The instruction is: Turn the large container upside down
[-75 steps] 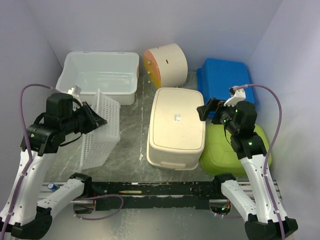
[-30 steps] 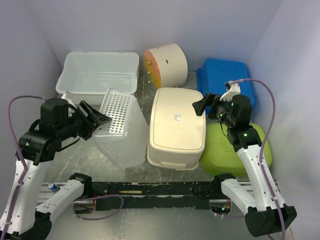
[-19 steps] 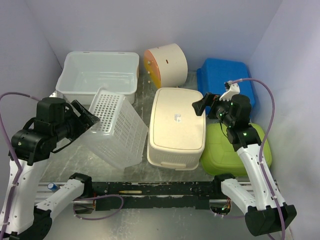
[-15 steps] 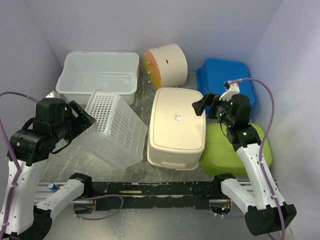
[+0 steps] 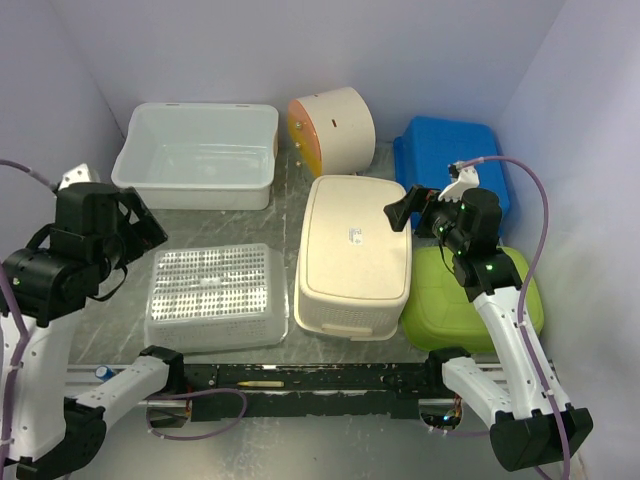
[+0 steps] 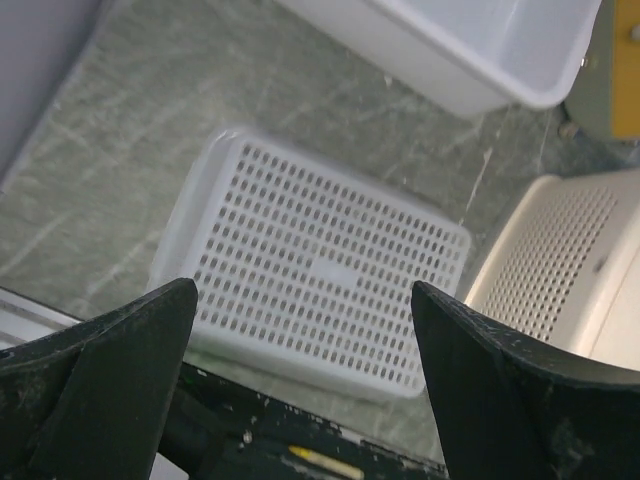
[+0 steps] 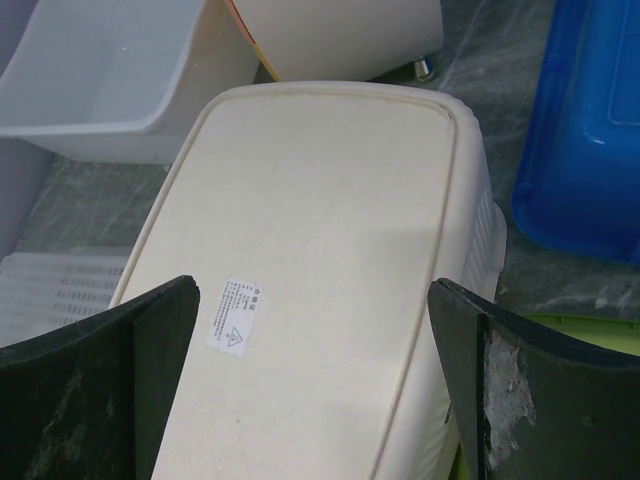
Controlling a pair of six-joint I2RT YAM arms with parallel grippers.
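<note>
The large container (image 5: 210, 295), a white perforated basket, lies bottom up on the table at the front left. In the left wrist view its holed base (image 6: 320, 270) faces the camera. My left gripper (image 5: 140, 228) hangs above and to the left of it, open and holding nothing, with the basket showing between the jaws of the left gripper (image 6: 300, 300). My right gripper (image 5: 408, 208) hovers open over the right side of a cream container (image 5: 355, 255), touching nothing. Through the right gripper (image 7: 312, 290) I see that cream container's flat labelled base (image 7: 330, 200).
A clear tub (image 5: 195, 150) stands upright at the back left. A round cream and orange bin (image 5: 332, 128) lies on its side behind the cream container. A blue bin (image 5: 447, 160) and a green bin (image 5: 470, 300) sit at the right. A black rail (image 5: 300, 378) runs along the front.
The perforated basket tipped from standing on edge to lying bottom up on the table. My left gripper opened, let it go and drew back to the left. The right arm stayed still.
</note>
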